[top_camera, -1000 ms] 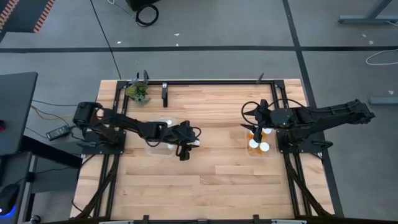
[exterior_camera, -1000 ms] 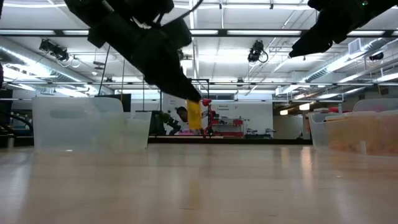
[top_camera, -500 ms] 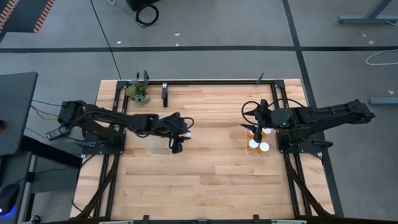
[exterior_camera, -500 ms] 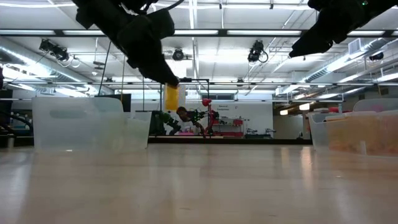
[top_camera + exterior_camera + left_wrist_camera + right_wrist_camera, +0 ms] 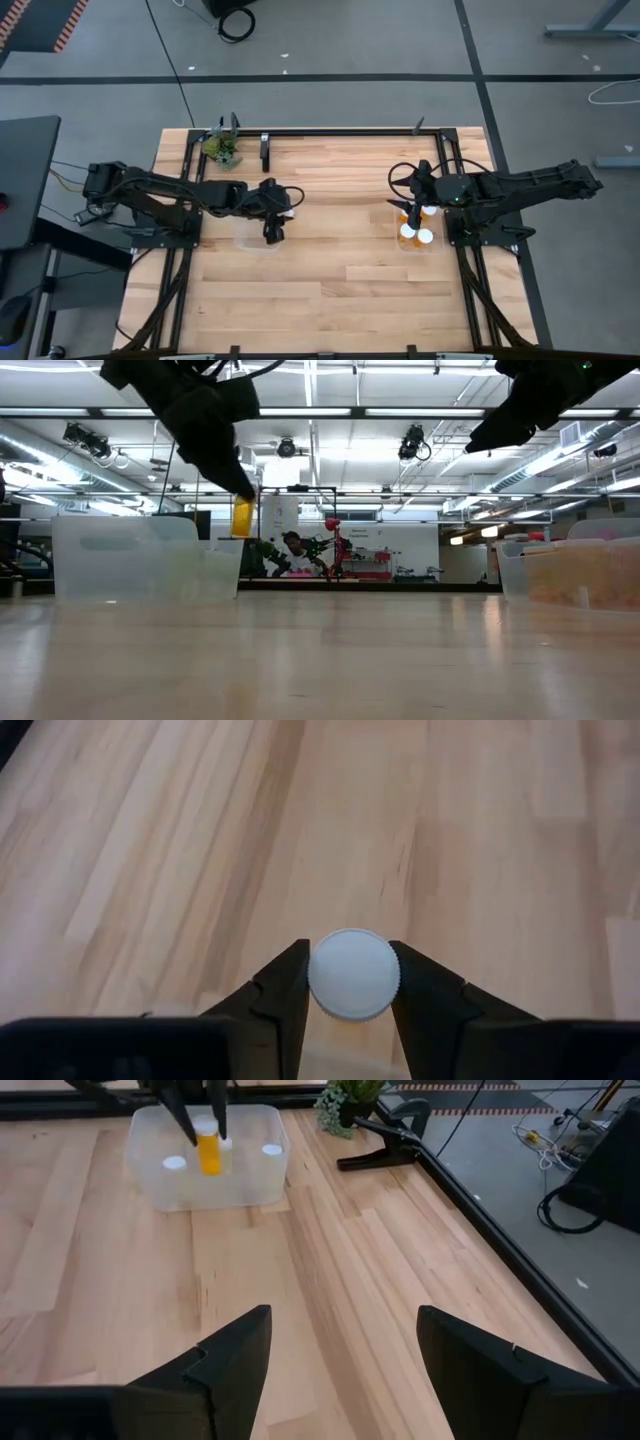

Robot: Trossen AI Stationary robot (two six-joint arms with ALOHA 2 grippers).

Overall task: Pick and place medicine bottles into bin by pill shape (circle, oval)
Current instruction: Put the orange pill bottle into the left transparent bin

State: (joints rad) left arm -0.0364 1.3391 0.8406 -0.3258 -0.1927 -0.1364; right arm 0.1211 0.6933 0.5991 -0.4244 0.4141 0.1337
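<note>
A: While the left gripper (image 5: 350, 982) hangs above the bench (image 5: 330, 290), what has it got?

B: A medicine bottle (image 5: 353, 974), pinched by its white cap between both fingers (image 5: 285, 995). The amber body (image 5: 242, 517) hangs below the gripper, clear of the wood.

A: And where is it relative to the bins?

B: In the right wrist view it hangs over the clear left bin (image 5: 240, 1185), roughly between two white caps (image 5: 174, 1163) lying inside. From the low view it sits just above that bin's right-hand end.

A: The right gripper (image 5: 340, 1350)?

B: Spread wide with nothing between its fingers, hovering over the right bin (image 5: 416, 243), where several amber bottles with white caps (image 5: 417, 235) stand close together.
</note>
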